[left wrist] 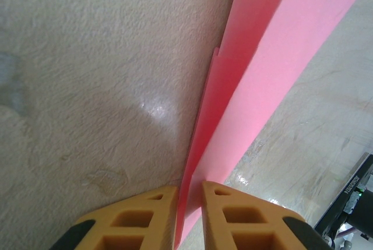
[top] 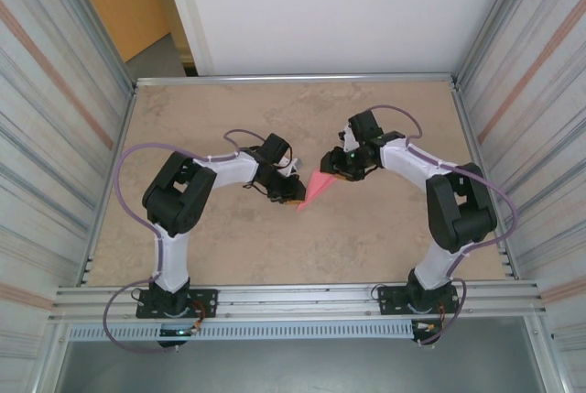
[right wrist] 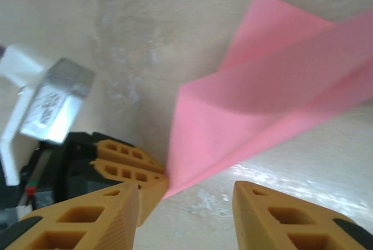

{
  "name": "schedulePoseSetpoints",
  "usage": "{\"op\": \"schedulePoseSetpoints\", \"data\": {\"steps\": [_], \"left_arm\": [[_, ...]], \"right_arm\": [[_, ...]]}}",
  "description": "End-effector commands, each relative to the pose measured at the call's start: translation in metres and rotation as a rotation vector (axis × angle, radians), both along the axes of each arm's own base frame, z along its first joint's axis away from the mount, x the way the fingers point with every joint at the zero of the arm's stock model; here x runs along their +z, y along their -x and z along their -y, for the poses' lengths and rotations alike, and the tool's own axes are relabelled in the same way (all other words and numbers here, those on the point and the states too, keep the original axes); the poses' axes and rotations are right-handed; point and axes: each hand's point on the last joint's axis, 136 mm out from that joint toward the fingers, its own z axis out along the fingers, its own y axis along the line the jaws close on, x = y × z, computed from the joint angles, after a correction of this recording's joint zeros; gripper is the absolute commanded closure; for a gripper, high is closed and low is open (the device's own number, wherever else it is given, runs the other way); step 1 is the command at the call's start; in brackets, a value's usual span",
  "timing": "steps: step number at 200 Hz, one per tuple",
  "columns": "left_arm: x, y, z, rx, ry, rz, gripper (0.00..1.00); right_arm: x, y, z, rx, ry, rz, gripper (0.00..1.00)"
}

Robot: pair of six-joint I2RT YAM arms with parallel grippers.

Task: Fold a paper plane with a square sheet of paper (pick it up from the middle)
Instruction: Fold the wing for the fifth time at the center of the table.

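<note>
The pink square sheet of paper (top: 318, 188) is folded into a narrow, pointed, layered shape, a rough paper plane, held above the middle of the table. My left gripper (top: 295, 197) is shut on its lower pointed end. In the left wrist view the paper (left wrist: 262, 69) runs up and away from between the orange fingertips of the left gripper (left wrist: 190, 194). My right gripper (top: 331, 169) hangs close to the paper's upper right side. Seen from the right wrist, the right gripper (right wrist: 186, 194) is open with nothing between its fingers. The paper (right wrist: 250, 110) lies just beyond them, pinched by the left gripper's fingers (right wrist: 125, 165).
The tan table (top: 211, 118) has metal rails along its edges and corrugated walls to the left and right. Both arms reach in from the near edge and meet at the centre. A white and silver part of the left wrist (right wrist: 49, 101) shows beside the paper.
</note>
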Motion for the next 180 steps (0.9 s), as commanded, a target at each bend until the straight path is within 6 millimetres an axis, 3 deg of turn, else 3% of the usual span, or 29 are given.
{"op": "schedulePoseSetpoints", "data": {"steps": [1, 53, 88, 180], "left_arm": [[-0.038, 0.015, -0.014, -0.009, -0.111, -0.057, 0.81], [-0.039, 0.016, -0.013, -0.008, -0.109, -0.057, 0.81], [-0.04, 0.016, -0.013, -0.007, -0.108, -0.062, 0.81], [-0.043, 0.019, -0.014, -0.01, -0.115, -0.078, 0.8]], "right_arm": [[0.003, 0.007, -0.025, 0.077, -0.054, 0.01, 0.6], [-0.023, 0.001, -0.039, 0.085, -0.091, -0.044, 0.77], [-0.043, -0.002, -0.032, 0.063, -0.082, -0.079, 0.8], [-0.068, -0.005, -0.011, 0.009, 0.004, -0.122, 0.81]]}}
